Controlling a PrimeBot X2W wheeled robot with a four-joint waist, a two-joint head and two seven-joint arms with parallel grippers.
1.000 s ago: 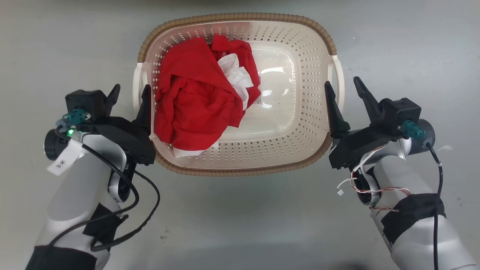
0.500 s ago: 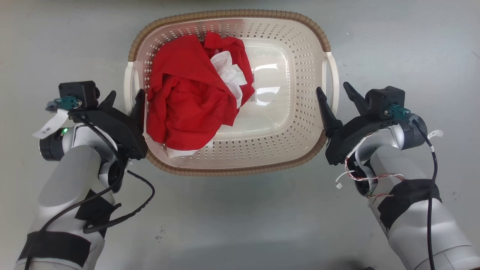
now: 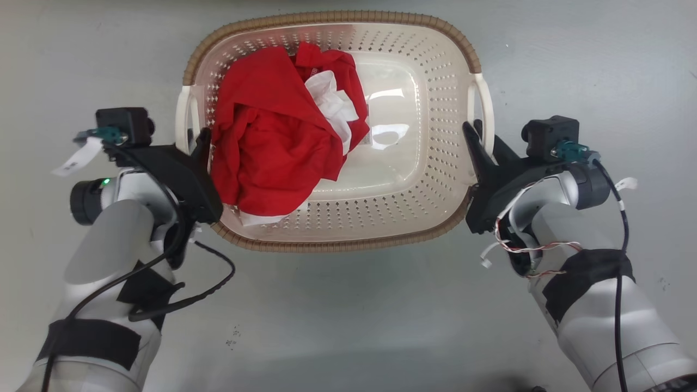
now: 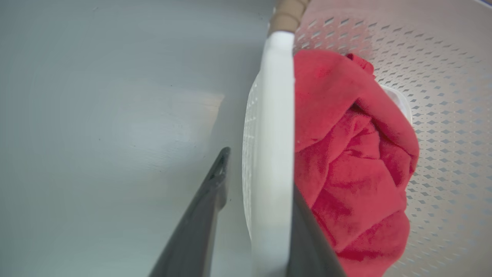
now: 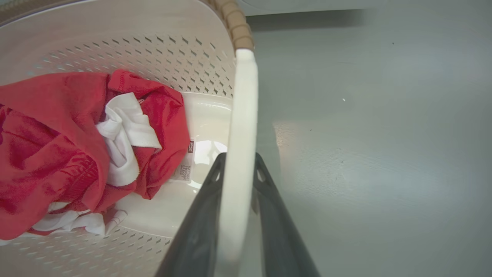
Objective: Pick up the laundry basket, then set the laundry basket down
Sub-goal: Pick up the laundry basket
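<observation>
On floor point(image 3: 348, 305), laundry basket point(image 3: 435, 163) (label point(image 5: 185, 167) unreadable), right gripper point(image 3: 472, 128) clamping right handle point(image 5: 242, 115), left gripper point(image 4: 261, 169) apart astride left handle point(image 4: 273, 115).

Left hand point(image 4: 258, 171) astride basket handle point(image 4: 273, 96)

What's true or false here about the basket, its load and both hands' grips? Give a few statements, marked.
1. The laundry basket holds red clothing. True.
2. The clothing is piled at the basket's right side. False: it lies towards the robot's left, and the right part of the floor is bare.
3. The right hand has a finger on each side of the right handle. True.
4. The left hand is clamped tight on the left handle. False: its outer finger stands apart from the handle.
</observation>
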